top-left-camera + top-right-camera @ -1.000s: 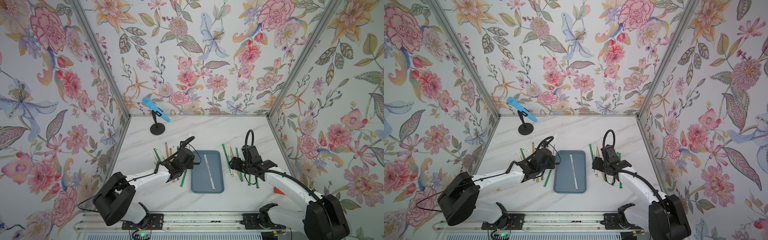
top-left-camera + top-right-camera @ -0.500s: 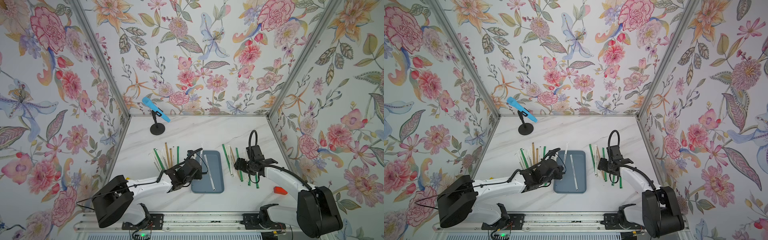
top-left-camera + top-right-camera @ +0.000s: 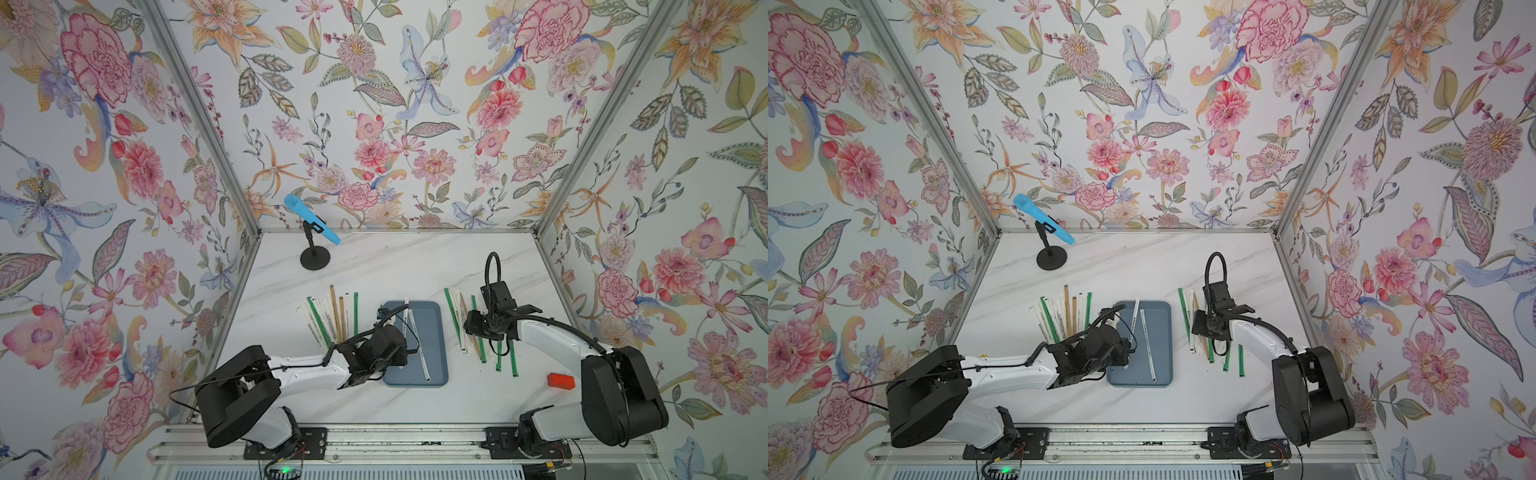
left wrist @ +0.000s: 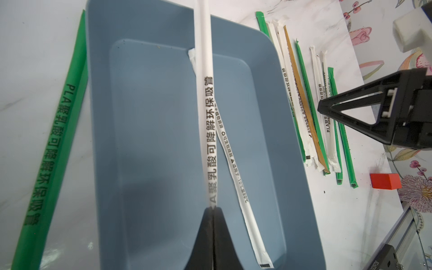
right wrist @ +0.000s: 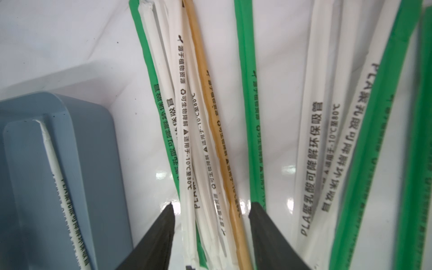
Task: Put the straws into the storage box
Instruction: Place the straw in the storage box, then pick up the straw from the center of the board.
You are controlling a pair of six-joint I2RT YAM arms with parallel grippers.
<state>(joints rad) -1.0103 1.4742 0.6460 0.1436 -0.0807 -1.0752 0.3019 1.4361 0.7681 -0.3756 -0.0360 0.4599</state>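
Nearest the rail, a small red block (image 3: 560, 380) sits on the white marbled tabletop (image 3: 415, 266) beside the right arm. The left gripper (image 4: 213, 210) has its black fingers pressed together, pinching one end of a white paper-wrapped straw with black print (image 4: 205, 105). This straw runs lengthwise over the shallow blue-grey plastic storage box (image 4: 100, 140) and reaches past its far rim. A second white straw (image 4: 236, 173) lies slantwise on the box floor. The right gripper (image 5: 210, 208), jaws spread, straddles white straws and a tan-brown straw (image 5: 210, 105) in the loose right-hand row (image 3: 461, 320) beside the box, gripping none. A left-hand row (image 3: 332, 316) of green, white and tan straws lies beside the box. Farthest back stands a blue microphone on a black stand (image 3: 311, 220).
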